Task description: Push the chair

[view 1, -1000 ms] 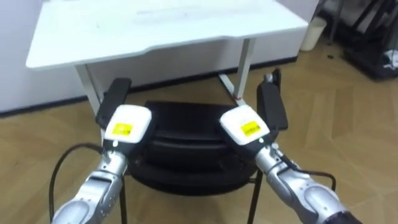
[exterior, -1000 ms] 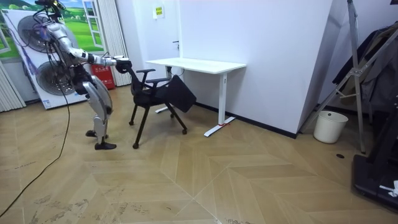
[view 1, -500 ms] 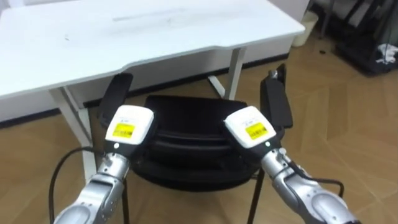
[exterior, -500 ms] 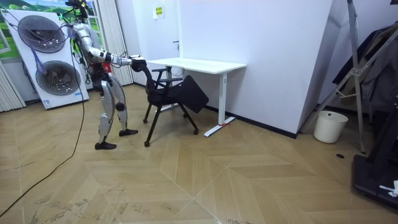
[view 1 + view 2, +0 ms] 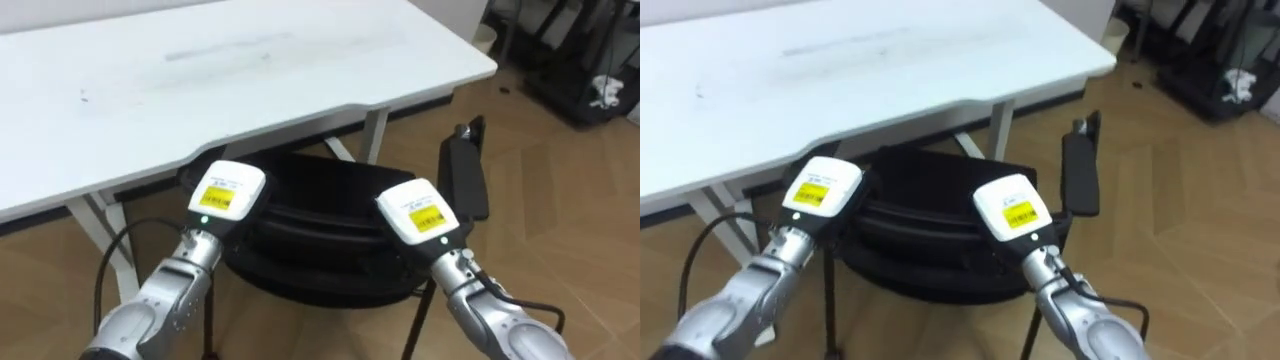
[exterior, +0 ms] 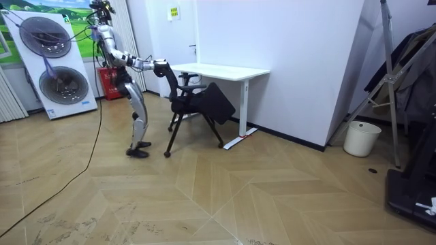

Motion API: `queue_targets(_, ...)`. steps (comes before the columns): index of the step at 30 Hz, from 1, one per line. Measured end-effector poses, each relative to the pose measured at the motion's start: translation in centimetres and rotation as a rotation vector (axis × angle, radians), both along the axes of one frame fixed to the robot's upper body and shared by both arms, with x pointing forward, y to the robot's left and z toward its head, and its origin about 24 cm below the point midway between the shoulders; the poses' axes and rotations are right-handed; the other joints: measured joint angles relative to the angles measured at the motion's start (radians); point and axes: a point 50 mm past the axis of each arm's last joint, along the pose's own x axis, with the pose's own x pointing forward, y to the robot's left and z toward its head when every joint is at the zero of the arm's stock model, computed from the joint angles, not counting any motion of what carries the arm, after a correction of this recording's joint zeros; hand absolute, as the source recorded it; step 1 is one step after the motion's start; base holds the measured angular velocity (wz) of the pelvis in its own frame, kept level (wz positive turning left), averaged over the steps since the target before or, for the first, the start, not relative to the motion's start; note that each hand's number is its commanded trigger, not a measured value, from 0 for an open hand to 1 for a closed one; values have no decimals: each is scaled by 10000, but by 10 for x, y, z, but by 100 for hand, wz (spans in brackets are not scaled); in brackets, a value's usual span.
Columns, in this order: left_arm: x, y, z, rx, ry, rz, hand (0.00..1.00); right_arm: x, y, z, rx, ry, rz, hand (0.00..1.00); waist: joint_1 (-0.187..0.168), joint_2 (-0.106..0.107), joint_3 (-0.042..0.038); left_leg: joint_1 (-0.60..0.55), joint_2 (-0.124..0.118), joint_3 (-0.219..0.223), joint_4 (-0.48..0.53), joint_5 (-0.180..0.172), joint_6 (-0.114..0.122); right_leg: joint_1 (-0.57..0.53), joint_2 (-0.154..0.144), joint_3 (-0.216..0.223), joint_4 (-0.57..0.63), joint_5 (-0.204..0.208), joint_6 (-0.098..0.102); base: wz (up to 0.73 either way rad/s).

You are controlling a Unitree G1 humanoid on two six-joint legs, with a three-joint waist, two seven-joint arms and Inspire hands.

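The black chair (image 5: 320, 205) stands right in front of me, its seat partly under the front edge of the white desk (image 5: 200, 70). My left hand (image 5: 225, 190) and right hand (image 5: 420, 210) rest on the chair's back, one at each side, with their white backs toward me and their fingers hidden against it. The chair's right armrest (image 5: 465, 175) sticks out beside the desk's corner. In the room view I stand behind the chair (image 6: 197, 102) with both arms stretched forward, and the desk (image 6: 218, 70) is just beyond it.
The desk stands against a white wall. Two stacked washing machines (image 6: 58, 68) are behind me at the room view's left. A white bin (image 6: 360, 138) and a dark rack (image 6: 409, 102) stand on the wooden floor at the room view's right.
I have walked toward the desk with the chair ahead of me. The chair has moved further under the desk edge, and its left armrest is now hidden beneath the top.
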Motion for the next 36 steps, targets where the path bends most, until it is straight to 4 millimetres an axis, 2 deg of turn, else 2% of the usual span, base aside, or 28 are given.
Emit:
queue_targets(1,-2,1,-1,-1,33,18,100,-2,1,-1,18,31,13,100,-140,-10,-6,46,8,-191,8,-33,-42,14,129,167,-630,137,-27,79)
queue_targets(2,-3,1,-2,-8,69,-1,100,-5,2,-1,59,7,29,100,-362,-54,-12,88,5,-596,44,-122,-75,104,321,551,-1959,609,13,92)
queue_targets(3,-4,1,-3,-17,86,-32,100,-8,1,0,85,-20,52,100,-427,-102,-25,79,19,-922,185,-209,-247,176,442,757,-2677,1246,26,87)
queue_targets(4,-5,1,-3,-2,91,-65,100,-10,2,0,77,-17,62,100,-416,-135,-51,74,45,-1008,250,-251,-341,264,523,765,-2744,1359,-22,57)
queue_targets(5,-5,2,-2,12,23,-67,100,-10,2,1,74,-49,89,100,-361,-195,-76,35,87,-1111,369,-328,-471,349,576,567,-2766,1474,-134,30)
queue_targets(6,-5,2,-1,1,-42,-68,100,-9,1,2,48,-50,104,100,-267,-195,-65,17,130,-1190,416,-384,-569,412,548,280,-2867,1849,-296,22)
queue_targets(7,-4,1,-1,-10,-51,-67,100,-9,1,2,18,-42,101,100,-252,-195,-69,15,168,-1260,437,-412,-614,450,556,156,-2879,1921,-373,27)
queue_targets(8,-4,0,0,45,-54,-36,100,-9,-1,3,-32,-44,86,100,-248,-165,-79,8,265,-1427,420,-443,-698,563,609,-55,-2904,1897,-413,35)
queue_targets(9,-4,0,1,27,-123,-4,100,-7,-1,5,-89,-10,136,100,-240,-223,-112,8,316,-1602,314,-404,-789,600,687,-143,-2996,1896,-441,37)
queue_targets(10,-5,0,2,49,-145,19,100,-6,-1,6,-128,30,179,100,-234,-217,-106,5,348,-1658,234,-374,-834,605,758,-152,-3052,1897,-460,24)
queue_targets(15,-5,7,7,7,-460,393,100,6,6,17,-275,60,503,100,-95,-228,-106,158,590,-2098,-682,69,-1195,610,837,-712,-3212,1704,-797,27)
queue_targets(19,-3,8,13,46,-723,521,100,13,11,23,-280,24,604,100,195,-280,-102,175,813,-2458,-908,135,-1375,645,960,-1104,-3202,1474,-1049,27)
queue_targets(20,-2,9,13,61,-726,579,100,15,12,24,-330,79,617,100,268,-318,-100,181,831,-2592,-883,181,-1445,712,965,-1194,-3148,1414,-1174,33)
queue_targets(23,-3,11,13,59,-733,664,100,16,14,24,-317,171,640,100,520,-436,-46,221,874,-2831,-637,193,-1465,972,977,-1467,-3087,1135,-1283,30)
queue_targets(27,-3,13,14,65,-777,730,100,19,16,25,-333,192,695,100,775,-544,-23,156,956,-3010,-380,166,-1509,1214,956,-1968,-2987,722,-1404,36)
queue_targets(31,-4,16,13,139,-697,805,100,19,19,24,-285,257,710,100,759,-606,50,-49,1060,-2809,457,22,-1733,1674,945,-2642,-2987,314,-1503,55)
queue_targets(32,-6,20,12,189,-658,881,100,17,22,23,-202,321,844,100,733,-652,85,-213,1088,-2546,891,7,-1746,1852,931,-2831,-3000,218,-1542,48)
queue_targets(34,-8,24,11,168,-640,1025,100,14,27,22,-9,405,1005,100,654,-676,112,-578,1342,-1881,1717,-2,-1756,2116,899,-3323,-3036,76,-1643,53)
queue_targets(36,-8,25,11,209,-640,999,100,12,28,21,45,494,1101,100,414,-680,122,-905,1604,-1116,2401,2,-1751,2357,929,-3803,-3023,-111,-1720,61)
